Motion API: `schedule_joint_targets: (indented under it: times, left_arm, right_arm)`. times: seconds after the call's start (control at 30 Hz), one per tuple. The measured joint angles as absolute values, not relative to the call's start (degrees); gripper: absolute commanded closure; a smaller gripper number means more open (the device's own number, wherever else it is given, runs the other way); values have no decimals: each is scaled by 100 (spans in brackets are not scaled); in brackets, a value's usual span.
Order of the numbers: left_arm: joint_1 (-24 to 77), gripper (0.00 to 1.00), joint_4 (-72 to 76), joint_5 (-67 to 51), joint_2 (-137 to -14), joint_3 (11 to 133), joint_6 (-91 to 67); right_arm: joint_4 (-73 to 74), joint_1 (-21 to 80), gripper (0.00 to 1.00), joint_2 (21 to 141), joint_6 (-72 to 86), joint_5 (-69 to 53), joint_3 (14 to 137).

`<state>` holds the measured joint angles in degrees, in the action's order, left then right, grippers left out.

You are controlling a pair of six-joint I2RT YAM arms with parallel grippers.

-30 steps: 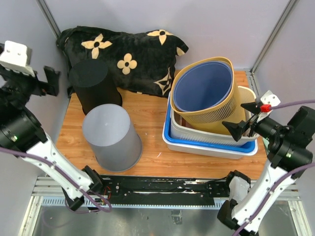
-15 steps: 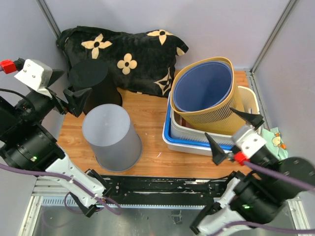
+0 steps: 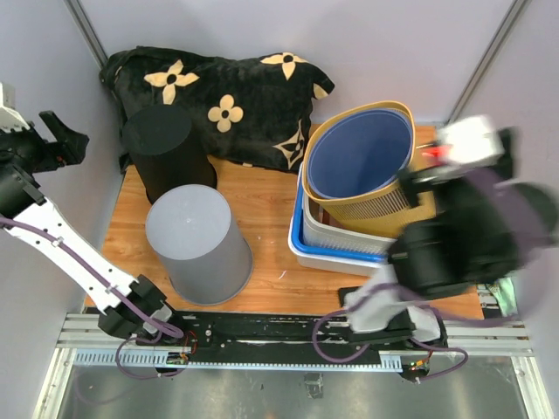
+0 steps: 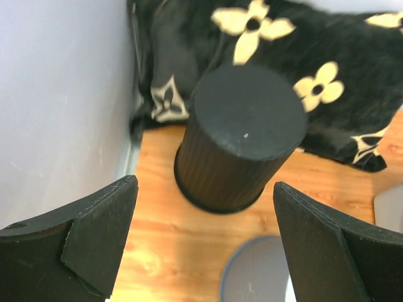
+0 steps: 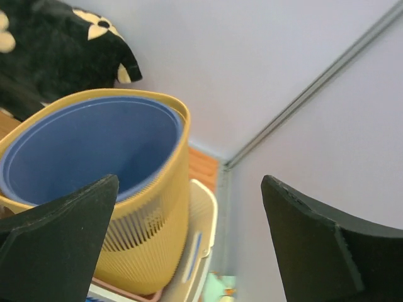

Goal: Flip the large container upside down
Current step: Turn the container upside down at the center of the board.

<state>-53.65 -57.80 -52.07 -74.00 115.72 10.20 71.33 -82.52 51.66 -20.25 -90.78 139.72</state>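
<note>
The left gripper [image 4: 206, 189] is hanging wide open near the wall, holding nothing. The black bin [image 4: 242, 135] is standing upside down. The grey bucket [image 3: 197, 241] is sitting upside down too. The big yellow bin [image 3: 389, 202], blue inside, is lying tipped in the white tub [image 3: 332, 236]. The right gripper [image 5: 189, 182] is hanging wide open near it, holding nothing.

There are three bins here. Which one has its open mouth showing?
The yellow bin with blue inside, tilted in the white tub; the black bin and grey bin both stand bottom-up.
</note>
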Motion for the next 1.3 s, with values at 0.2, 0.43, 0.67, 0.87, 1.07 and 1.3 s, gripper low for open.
schedule_joint_targets:
  times: [0.2, 0.43, 0.67, 0.87, 1.07, 1.3]
  left_arm:
    - [-5225, 8, -5419, -4313, -7251, 10103, 1118]
    - [-5196, 8, -4637, -3229, -6329, 9170, 1151]
    - [-5192, 8, -4320, -2259, -6036, 8536, 1343]
    - [-5192, 8, -4316, -1776, -5892, 8016, 1514]
    - [-5188, 8, -4318, -1514, -5682, 7841, 1514]
    - [-5155, 8, -4318, -1162, -5553, 7841, 1511]
  right_arm:
    - [4477, -7498, 4, 6639, 43, -8871, 11531]
    - [779, -6545, 5, 8197, 3623, -6853, 9972]
    - [2408, -2606, 4, 8311, 2021, -4119, 12488]
    - [2591, -1559, 4, 7826, 1723, -3931, 12562]
    - [2097, 148, 2, 7255, 1999, -5026, 11421]
    - [1787, 1712, 1, 7052, 2025, -5708, 10119]
